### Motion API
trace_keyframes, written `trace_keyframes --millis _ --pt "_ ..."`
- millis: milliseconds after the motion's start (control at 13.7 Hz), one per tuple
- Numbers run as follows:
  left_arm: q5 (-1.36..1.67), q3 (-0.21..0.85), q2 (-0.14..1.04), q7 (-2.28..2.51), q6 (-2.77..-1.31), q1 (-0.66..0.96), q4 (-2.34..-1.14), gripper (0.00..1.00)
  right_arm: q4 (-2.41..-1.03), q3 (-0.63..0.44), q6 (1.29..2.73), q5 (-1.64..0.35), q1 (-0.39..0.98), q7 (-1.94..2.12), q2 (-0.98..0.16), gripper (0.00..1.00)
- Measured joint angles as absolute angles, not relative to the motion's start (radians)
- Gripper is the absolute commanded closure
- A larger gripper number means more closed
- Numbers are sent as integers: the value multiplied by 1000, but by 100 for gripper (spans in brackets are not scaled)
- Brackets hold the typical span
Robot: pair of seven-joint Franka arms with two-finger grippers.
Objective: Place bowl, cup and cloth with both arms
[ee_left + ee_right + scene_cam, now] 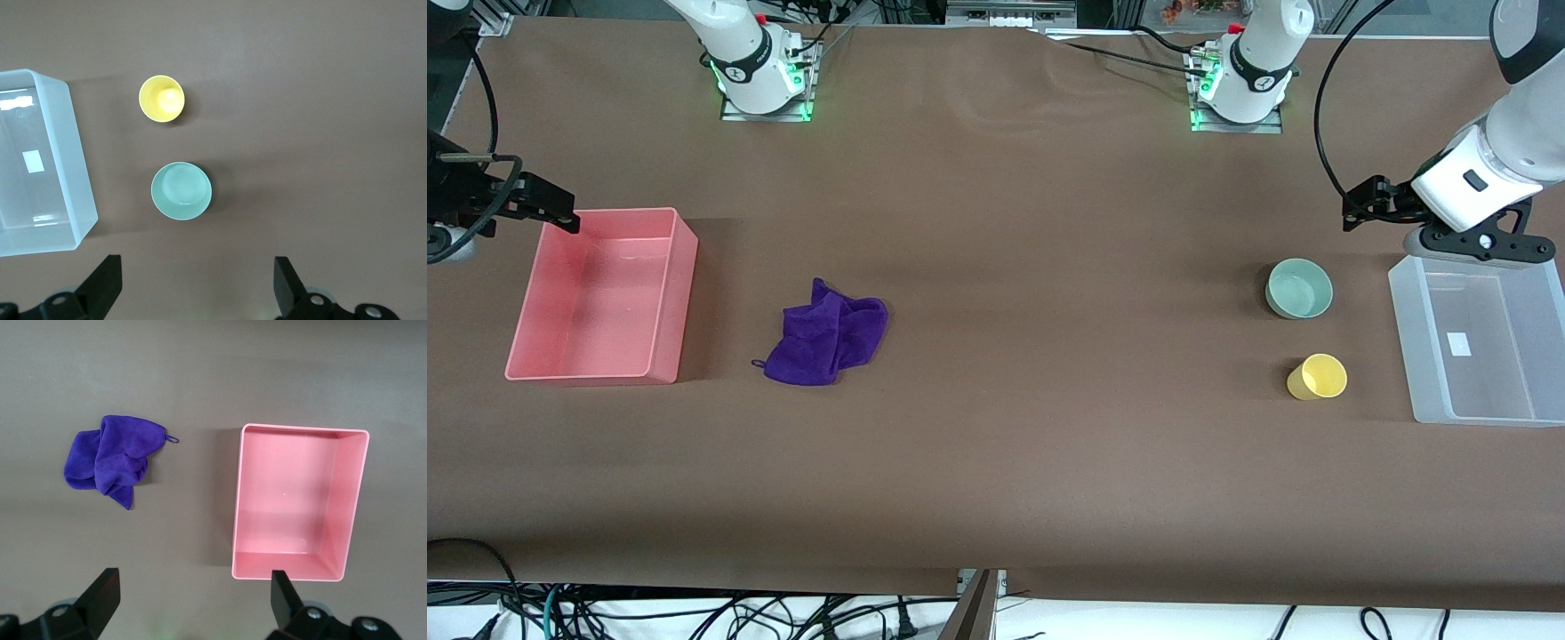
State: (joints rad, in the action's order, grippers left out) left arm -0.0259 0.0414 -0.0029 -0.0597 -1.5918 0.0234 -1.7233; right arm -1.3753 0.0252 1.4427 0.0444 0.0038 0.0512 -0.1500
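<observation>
Over the rim of the clear bin, at the left arm's end of the table, the left gripper hangs in the air, its white wrist slanting down from above. Fingers spread wide, nothing between them. The right gripper hangs over the pink bin at that bin's corner farthest from the front camera, at the right arm's end. Its fingers are also spread wide and hold nothing.

Bowl: upright on the brown table, mouth up, just beside the clear bin toward the table's middle. Pale mint green, smooth sides, nothing in it.

Cup: upright, mouth up, nearer the front camera than the bowl and apart from it. Plain yellow, no handle, narrower than the bowl.

Cloth: crumpled in a heap near the pink bin, toward the table's middle, not touching it. Deep purple, soft pile. Long axis runs slantwise: the end with the small loop lies nearer the front camera and toward the pink bin.

Both bins hold nothing; the clear one shows a white label on its floor.
</observation>
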Motion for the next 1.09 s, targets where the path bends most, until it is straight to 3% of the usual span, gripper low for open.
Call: trace_keyframes --millis 657,876,1095 --pt "-51 36 62 -158 -1559 -43 -1783 0 -1375 13 1443 43 2 51 -154 0" --pt "-66 34 103 -294 -1684 -98 -1878 0 -1375 13 1443 42 2 51 -155 0" --pt "-67 34 117 -392 -1913 -119 -2043 0 -1375 13 1443 42 2 51 -156 0"
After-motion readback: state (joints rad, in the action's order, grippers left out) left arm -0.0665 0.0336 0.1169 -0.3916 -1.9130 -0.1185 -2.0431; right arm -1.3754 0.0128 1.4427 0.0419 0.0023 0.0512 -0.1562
